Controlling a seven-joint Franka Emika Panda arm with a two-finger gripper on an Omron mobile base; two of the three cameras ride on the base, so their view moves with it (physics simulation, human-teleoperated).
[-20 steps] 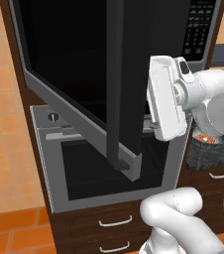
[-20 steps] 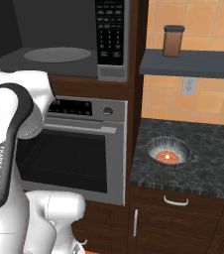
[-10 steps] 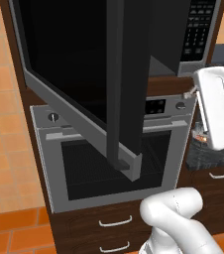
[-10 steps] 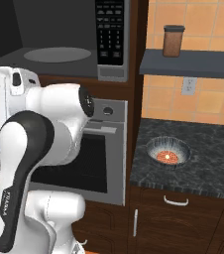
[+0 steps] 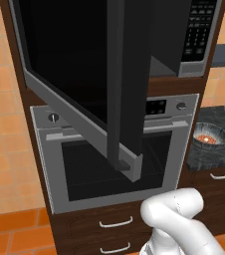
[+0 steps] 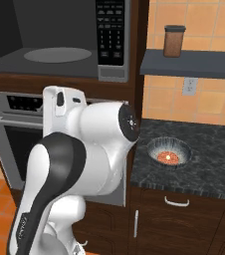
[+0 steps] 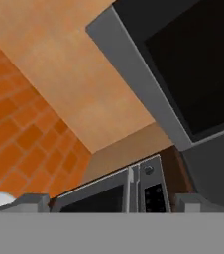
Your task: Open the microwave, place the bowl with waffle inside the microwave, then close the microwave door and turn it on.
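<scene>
The microwave door (image 5: 79,64) is black glass with a silver-grey border. The microwave (image 6: 59,40) has a dark grey inside and a black keypad with small pale buttons. The oven (image 5: 114,154) below is silver with a dark window. The bowl with waffle (image 6: 168,151) is grey, with reddish-orange food. The counter (image 6: 209,164) is speckled black. The wall tiles (image 6: 204,104) are orange. The jar (image 6: 174,41) is brown.

Gripper (image 7: 112,206) wide open and empty, arm folded low.
</scene>
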